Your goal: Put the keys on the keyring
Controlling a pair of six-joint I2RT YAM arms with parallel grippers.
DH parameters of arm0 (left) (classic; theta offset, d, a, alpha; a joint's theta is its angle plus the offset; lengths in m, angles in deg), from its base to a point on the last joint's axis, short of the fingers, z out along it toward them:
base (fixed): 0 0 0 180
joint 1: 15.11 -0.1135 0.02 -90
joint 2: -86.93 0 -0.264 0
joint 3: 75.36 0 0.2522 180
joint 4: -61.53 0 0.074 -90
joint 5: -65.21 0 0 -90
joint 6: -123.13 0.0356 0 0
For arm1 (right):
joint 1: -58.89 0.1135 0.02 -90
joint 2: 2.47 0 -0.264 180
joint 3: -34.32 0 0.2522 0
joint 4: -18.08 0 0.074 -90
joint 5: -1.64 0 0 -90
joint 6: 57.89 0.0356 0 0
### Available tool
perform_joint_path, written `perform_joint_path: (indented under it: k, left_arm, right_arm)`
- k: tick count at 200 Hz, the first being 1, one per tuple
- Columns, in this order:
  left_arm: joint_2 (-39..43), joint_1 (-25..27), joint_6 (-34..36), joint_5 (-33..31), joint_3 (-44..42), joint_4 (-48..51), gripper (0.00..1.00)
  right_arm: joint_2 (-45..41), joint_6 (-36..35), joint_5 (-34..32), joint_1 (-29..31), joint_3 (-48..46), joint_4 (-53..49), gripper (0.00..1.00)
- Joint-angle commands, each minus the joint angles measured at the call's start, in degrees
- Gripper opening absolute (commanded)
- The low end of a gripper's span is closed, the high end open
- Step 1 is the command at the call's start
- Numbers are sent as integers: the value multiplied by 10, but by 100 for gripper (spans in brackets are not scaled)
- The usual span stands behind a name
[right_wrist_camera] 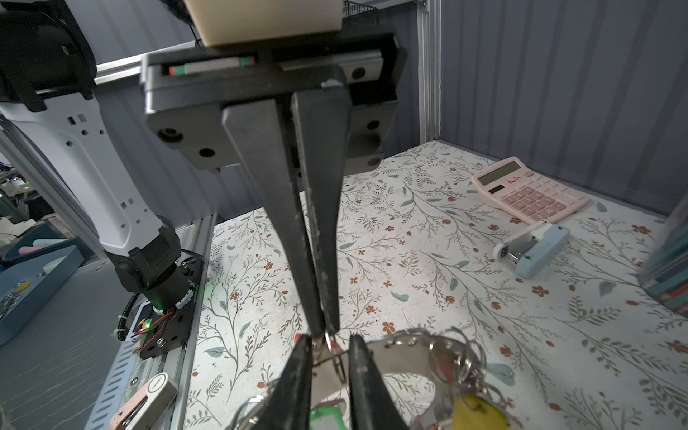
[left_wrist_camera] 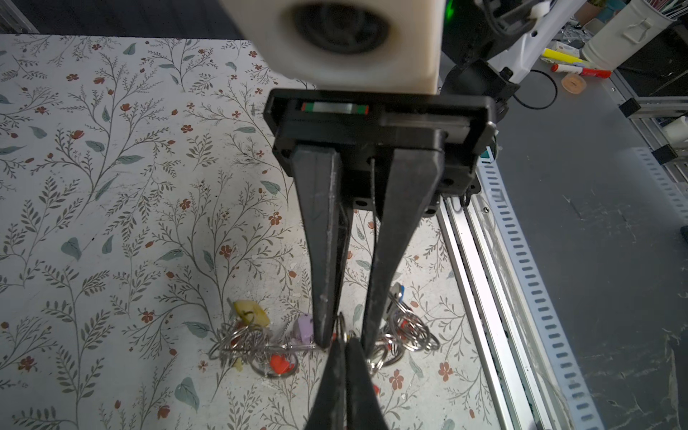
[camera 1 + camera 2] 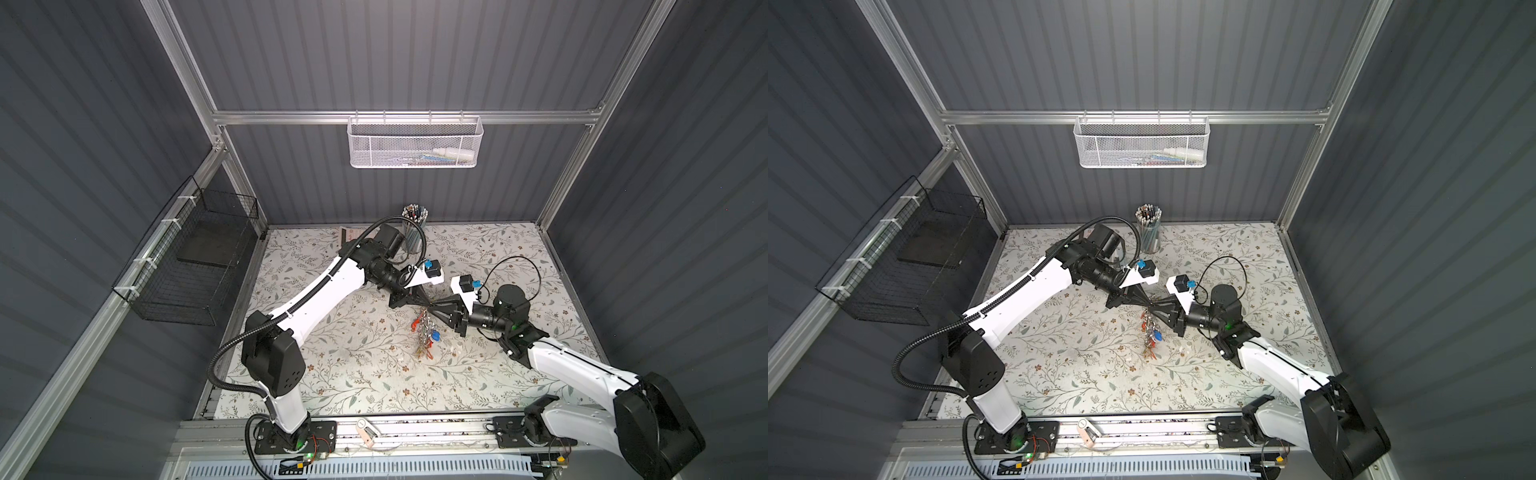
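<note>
Both grippers meet above the middle of the floral table (image 3: 365, 365). The keyring (image 1: 394, 357), a flat grey metal band, is in the air, and my right gripper (image 1: 329, 338) is closing on it, a finger on either side of the band. My left gripper (image 1: 324, 331) faces it tip to tip and is shut on the small split ring of one of the keys. More keys (image 3: 424, 332) hang from the keyring in a bunch, showing yellow (image 2: 251, 311), lilac (image 2: 303, 327), red (image 2: 281, 363) and green (image 1: 325, 415) tags. In both top views the bunch (image 3: 1152, 332) dangles below the fingertips.
A pencil cup (image 3: 413, 230) stands at the back of the table. A pink calculator (image 1: 528, 190) and a light blue stapler (image 1: 532, 249) lie near the back wall. A white mesh basket (image 3: 413, 141) and a black wire basket (image 3: 195, 270) hang on the frame.
</note>
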Motion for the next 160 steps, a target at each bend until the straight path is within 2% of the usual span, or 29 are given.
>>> perform_joint_path:
  k: [1,45,102,160]
  left_arm:
    - [-4,5,10,32,25,4,0]
    - [-11,5,9,22,23,8,0]
    - [-10,5,8,17,24,14,0]
    - [6,4,-4,23,9,1,0]
  right_arm:
    - [4,-4,-2,3,15,-2,17]
    - [-2,-2,-10,3,11,0,16]
    - [-6,1,-13,3,9,-4,0]
    - [-10,3,-15,3,6,-2,0]
